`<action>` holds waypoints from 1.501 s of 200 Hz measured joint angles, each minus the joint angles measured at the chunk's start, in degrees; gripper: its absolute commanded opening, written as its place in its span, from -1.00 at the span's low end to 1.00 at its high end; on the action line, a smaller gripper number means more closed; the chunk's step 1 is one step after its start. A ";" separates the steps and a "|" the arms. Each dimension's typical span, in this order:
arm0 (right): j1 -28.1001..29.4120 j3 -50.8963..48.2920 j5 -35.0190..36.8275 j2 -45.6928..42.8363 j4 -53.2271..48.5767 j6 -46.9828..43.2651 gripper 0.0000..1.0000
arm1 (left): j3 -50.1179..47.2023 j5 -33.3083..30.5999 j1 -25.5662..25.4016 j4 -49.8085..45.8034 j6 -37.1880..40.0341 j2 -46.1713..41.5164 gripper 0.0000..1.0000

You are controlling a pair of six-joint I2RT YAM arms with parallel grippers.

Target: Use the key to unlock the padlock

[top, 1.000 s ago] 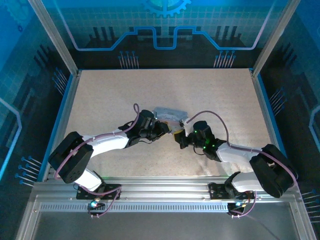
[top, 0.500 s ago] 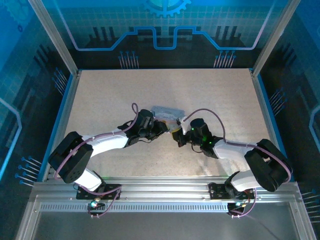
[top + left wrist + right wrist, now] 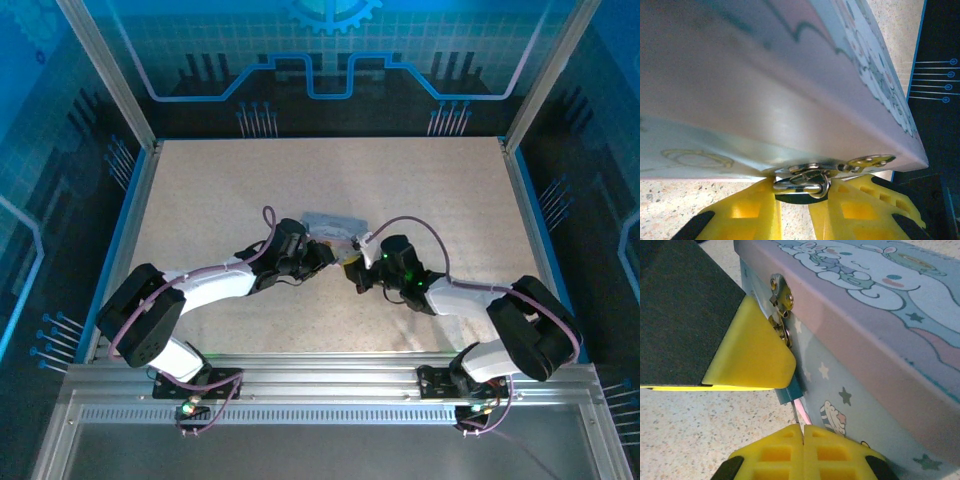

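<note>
Since a second before, saw the right gripper [image 3: 354, 272] drawn slightly left, nearer the pale blue and pink rectangular tin box [image 3: 335, 220], with forearm pulled in; saw the left gripper [image 3: 327, 257] nearly unmoved and the tin shifted slightly left on the speckled beige tabletop [image 3: 450, 190]. Made out a pastel print on the tin: a white long-eared cartoon figure, stars, a cupcake; could read no lettering. Found the tiny dark padlock [image 3: 800, 198] at the tin's front wall, with small metal shackle [image 3: 802, 186] looped through the silver hasp [image 3: 812, 167] and body pinched between the left gripper's yellow fingers [image 3: 747, 215], closed onto it. From the right wrist, saw a bluish-dark corner of the lock poking out below that yellow fingertip. Found the right gripper's yellow pads [image 3: 770, 455] pressed together on the thin metallic key [image 3: 799, 416], with blade pointed up at the padlock's underside, touching or just short; could not tell which.
</note>
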 measured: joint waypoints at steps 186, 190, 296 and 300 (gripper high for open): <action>-5.18 2.56 -13.49 4.68 1.07 5.81 -0.94 | 0.00 -0.07 0.52 -0.31 0.09 0.00 -0.56; -5.25 2.56 -13.70 4.68 1.07 5.95 -0.94 | 0.00 -0.07 0.52 -0.26 0.09 0.00 -0.56; -6.32 2.64 -15.41 4.17 0.48 6.19 -0.95 | -0.02 0.85 0.74 0.72 0.28 0.00 -0.56; -6.32 2.64 -15.50 4.17 0.48 6.21 -0.95 | -0.02 0.87 0.74 0.72 0.31 0.02 -0.56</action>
